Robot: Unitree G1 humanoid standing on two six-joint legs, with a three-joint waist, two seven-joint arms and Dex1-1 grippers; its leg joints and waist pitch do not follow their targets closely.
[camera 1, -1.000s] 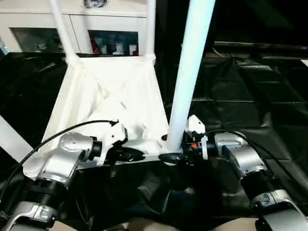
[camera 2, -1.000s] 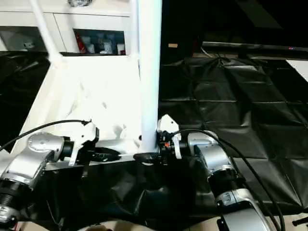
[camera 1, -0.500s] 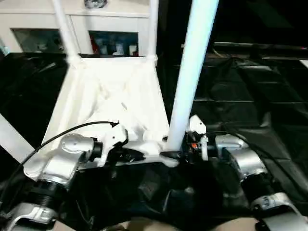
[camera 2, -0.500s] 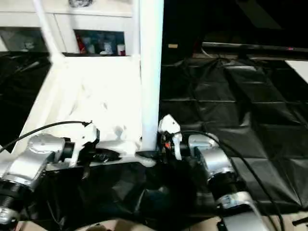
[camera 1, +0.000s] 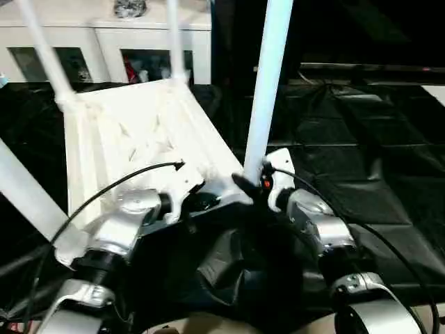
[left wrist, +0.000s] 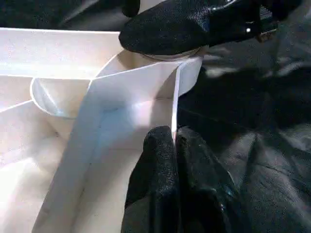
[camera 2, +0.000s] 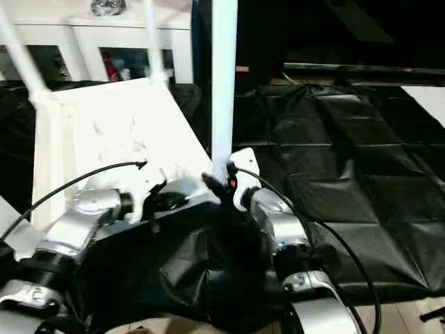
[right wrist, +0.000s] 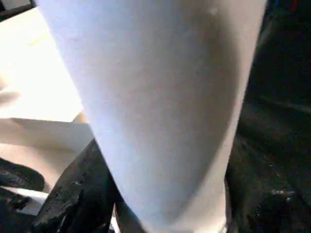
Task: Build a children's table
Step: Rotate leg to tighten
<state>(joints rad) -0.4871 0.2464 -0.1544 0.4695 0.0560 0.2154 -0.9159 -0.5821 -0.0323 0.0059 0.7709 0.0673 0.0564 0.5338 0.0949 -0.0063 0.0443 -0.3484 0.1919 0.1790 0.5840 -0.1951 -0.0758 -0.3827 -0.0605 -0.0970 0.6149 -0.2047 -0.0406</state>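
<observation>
The left claw (left wrist: 174, 160) is clenched on the thin near rim of the upturned white tabletop (camera 1: 132, 132), which lies flat beyond it. Just beside it, the right claw (camera 1: 243, 186) grips the foot of an upright tube leg (camera 1: 264, 83) at the tabletop's near corner socket (left wrist: 160, 53).

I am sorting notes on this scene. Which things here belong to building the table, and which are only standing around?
Belong to the job:
- tabletop, underside up, its rim pinched by the left gripper
- near leg, upright, held by the right gripper
- three other legs, such as one

Only standing around:
- white cabinet
- black sheet
</observation>
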